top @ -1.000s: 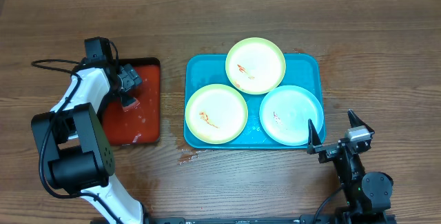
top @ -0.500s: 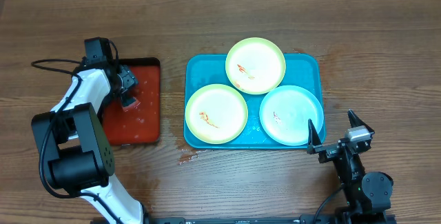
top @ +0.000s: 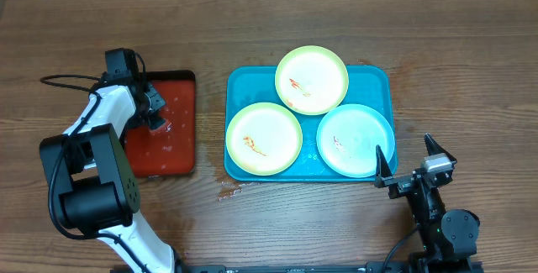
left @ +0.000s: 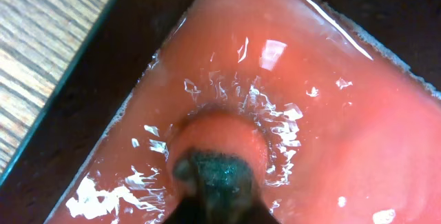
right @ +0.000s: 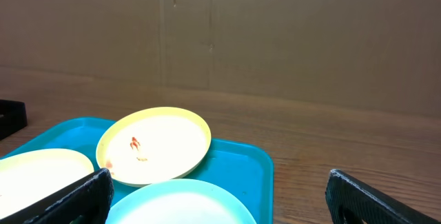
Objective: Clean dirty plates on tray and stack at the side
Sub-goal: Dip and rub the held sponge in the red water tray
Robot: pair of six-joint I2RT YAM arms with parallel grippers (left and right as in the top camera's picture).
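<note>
Dirty plates [top: 353, 143]: judged light, stiff, slippery; best taken at rim just ahead of right tool [top: 403, 147], found spread; left tool [top: 156, 122] pressed together.

Bright even light, wet glare, foreground blur

The counter [top: 269, 21] is brown wood grain. On the right, the tray [top: 382, 80] is bright blue. The far plate [top: 312, 76] and the left plate [top: 264, 139] have yellow-green rims; the near-right plate [top: 356, 140] is rimmed light blue. All three have white centres with orange-red smears. At left, the smaller tray [top: 178, 143] is red with a black edge.
</note>
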